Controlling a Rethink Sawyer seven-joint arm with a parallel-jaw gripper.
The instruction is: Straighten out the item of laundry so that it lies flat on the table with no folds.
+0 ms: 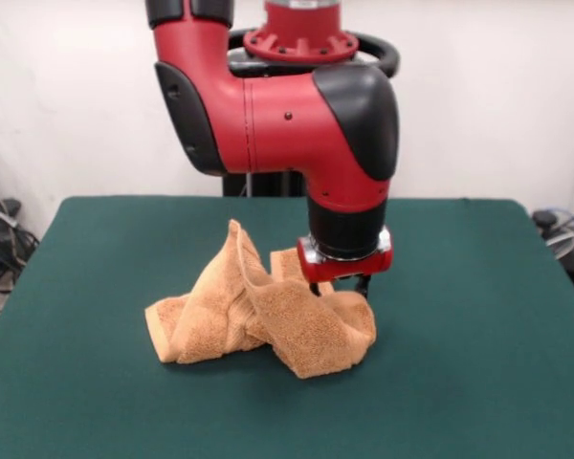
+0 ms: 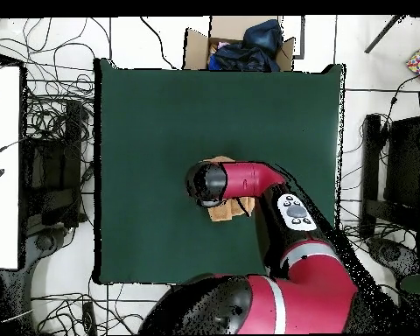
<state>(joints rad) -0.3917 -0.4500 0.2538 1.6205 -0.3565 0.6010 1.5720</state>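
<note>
The orange-tan towel (image 1: 268, 320) lies crumpled in a heap near the middle of the dark green table (image 1: 469, 335), with thick folds crossing and one corner standing up in a peak. My gripper (image 1: 342, 287) is down at the heap's right rear part, touching or sunk into the cloth. Its tips are hidden by the towel, but it is open and holds nothing. In the overhead view the arm covers most of the towel (image 2: 220, 213), and only small tan patches show on the table (image 2: 161, 131).
The red arm's elbow (image 1: 268, 115) hangs over the table's far side. Past the table's edge, a cardboard box (image 2: 240, 44) holds dark cloth. Cables (image 2: 52, 114) lie on the floor beside a white desk (image 2: 2, 166).
</note>
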